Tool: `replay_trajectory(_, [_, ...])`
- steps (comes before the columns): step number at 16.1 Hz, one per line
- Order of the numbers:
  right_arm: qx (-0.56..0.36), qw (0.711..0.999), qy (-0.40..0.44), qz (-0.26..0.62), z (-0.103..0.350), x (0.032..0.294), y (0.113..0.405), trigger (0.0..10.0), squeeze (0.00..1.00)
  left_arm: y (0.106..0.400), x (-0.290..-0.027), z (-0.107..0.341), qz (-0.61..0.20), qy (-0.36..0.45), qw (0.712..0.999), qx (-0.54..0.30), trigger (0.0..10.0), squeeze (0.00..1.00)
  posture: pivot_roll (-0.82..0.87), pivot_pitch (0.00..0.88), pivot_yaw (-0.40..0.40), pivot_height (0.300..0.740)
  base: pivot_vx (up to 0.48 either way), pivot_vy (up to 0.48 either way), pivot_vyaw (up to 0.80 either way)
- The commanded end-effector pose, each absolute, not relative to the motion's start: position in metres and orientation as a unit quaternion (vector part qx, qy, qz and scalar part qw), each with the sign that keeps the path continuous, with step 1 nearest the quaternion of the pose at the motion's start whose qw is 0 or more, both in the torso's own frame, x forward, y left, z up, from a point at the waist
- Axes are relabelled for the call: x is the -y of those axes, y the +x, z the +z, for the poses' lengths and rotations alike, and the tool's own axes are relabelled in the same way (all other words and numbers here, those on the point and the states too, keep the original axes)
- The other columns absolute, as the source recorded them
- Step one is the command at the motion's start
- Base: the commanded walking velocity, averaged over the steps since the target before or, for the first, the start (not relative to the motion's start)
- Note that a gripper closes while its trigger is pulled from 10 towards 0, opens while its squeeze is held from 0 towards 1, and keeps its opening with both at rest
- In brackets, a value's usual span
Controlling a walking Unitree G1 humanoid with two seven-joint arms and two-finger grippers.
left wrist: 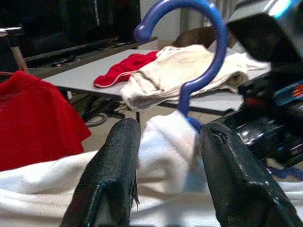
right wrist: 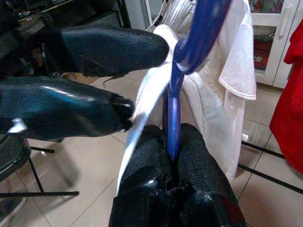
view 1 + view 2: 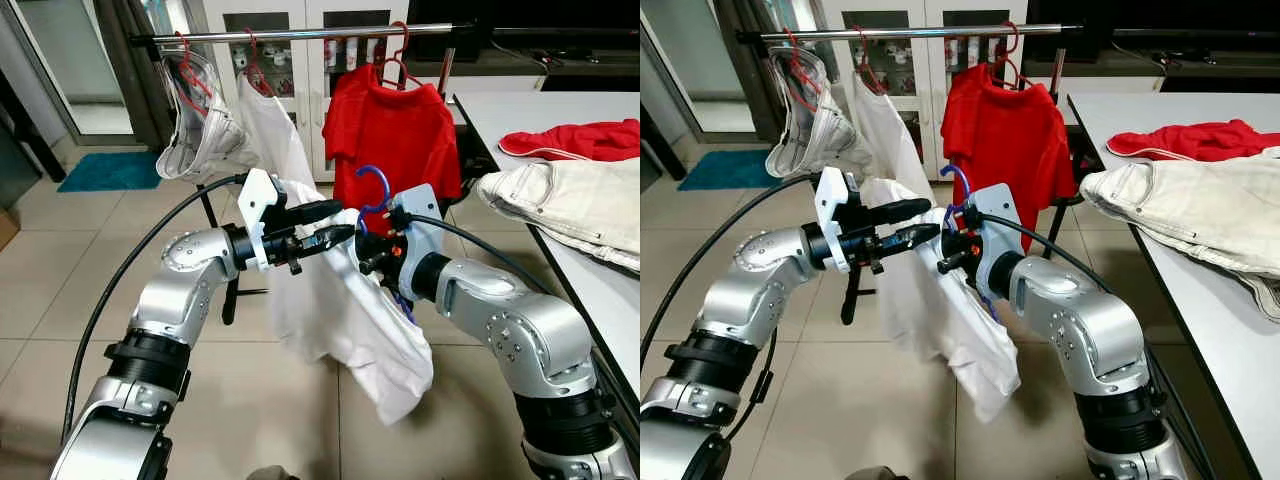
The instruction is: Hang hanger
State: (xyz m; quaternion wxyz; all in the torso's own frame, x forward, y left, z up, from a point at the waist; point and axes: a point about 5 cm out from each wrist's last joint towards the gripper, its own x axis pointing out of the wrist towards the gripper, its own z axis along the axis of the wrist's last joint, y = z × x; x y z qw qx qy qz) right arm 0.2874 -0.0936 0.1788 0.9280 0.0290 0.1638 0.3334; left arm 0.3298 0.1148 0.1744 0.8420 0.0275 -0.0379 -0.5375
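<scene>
My right gripper (image 2: 173,151) clamps the blue plastic hanger (image 3: 375,190) carrying a white shirt (image 3: 345,300); my left gripper (image 3: 335,222) gapes around its collar. Next, I judge, lifting the hook onto the metal rail (image 3: 300,33) above.

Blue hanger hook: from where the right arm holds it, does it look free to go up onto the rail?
Probably yes. The right tool is clamped on the blue hanger below the rail, and the rail shows a bare stretch between the white shirt and red shirt.
</scene>
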Motion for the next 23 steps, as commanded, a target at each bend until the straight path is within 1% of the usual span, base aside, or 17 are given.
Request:
replay_trajectory(1, [-0.138,0.929,0.024,0.343,0.190,0.090,0.286,10.0,0.00,0.334,-0.115,0.178,-0.525,0.064,0.847,0.049,10.0,1.00,0.00,0.000,0.086,0.740,0.000,0.000,0.00])
replay_trajectory(2, [-0.137,0.928,0.024,0.344,0.190,0.090,0.286,10.0,0.00,0.336,-0.115,0.176,-0.518,0.079,0.850,0.045,10.0,1.00,0.00,0.000,0.083,0.740,0.000,0.000,0.00])
replay_trajectory(3, [-0.136,0.928,0.024,0.346,0.191,0.089,0.286,10.0,0.00,0.337,-0.115,0.172,-0.518,0.089,0.850,0.037,10.0,0.03,0.00,0.000,0.081,0.740,0.000,0.000,0.00])
replay_trajectory(4, [-0.135,0.927,0.024,0.348,0.192,0.089,0.286,10.0,0.00,0.339,-0.115,0.169,-0.516,0.096,0.850,0.032,10.0,0.00,0.00,0.000,0.081,0.740,0.000,0.000,0.00])
replay_trajectory(5, [-0.134,0.927,0.024,0.349,0.192,0.089,0.286,10.0,0.00,0.340,-0.116,0.168,-0.513,0.101,0.852,0.030,10.0,0.00,0.00,0.000,0.080,0.740,0.000,0.000,0.00])
replay_trajectory(6, [-0.133,0.927,0.024,0.350,0.193,0.088,0.286,10.0,0.00,0.342,-0.116,0.168,-0.512,0.101,0.852,0.030,9.0,0.00,0.00,0.000,0.080,0.740,0.000,0.000,0.00])
replay_trajectory(7, [-0.132,0.927,0.024,0.351,0.194,0.088,0.286,10.0,0.00,0.342,-0.116,0.167,-0.514,0.100,0.852,0.029,4.2,0.00,0.00,0.000,0.080,0.740,0.000,0.000,0.00])
replay_trajectory(8, [-0.131,0.926,0.023,0.352,0.194,0.088,0.286,10.0,0.00,0.343,-0.115,0.166,-0.518,0.100,0.849,0.025,0.0,0.00,-0.01,0.000,0.081,0.740,0.000,0.000,0.00])
replay_trajectory(17, [-0.129,0.928,0.024,0.347,0.196,0.090,0.288,10.0,0.00,0.347,-0.117,0.166,-0.522,0.099,0.847,0.029,0.0,0.00,-0.01,0.000,0.080,0.740,0.000,0.000,0.00])
replay_trajectory(23, [-0.129,0.930,0.024,0.344,0.196,0.091,0.289,10.0,0.00,0.349,-0.120,0.170,-0.506,0.072,0.858,0.049,0.0,0.00,0.00,0.000,0.079,0.740,0.000,0.000,0.00])
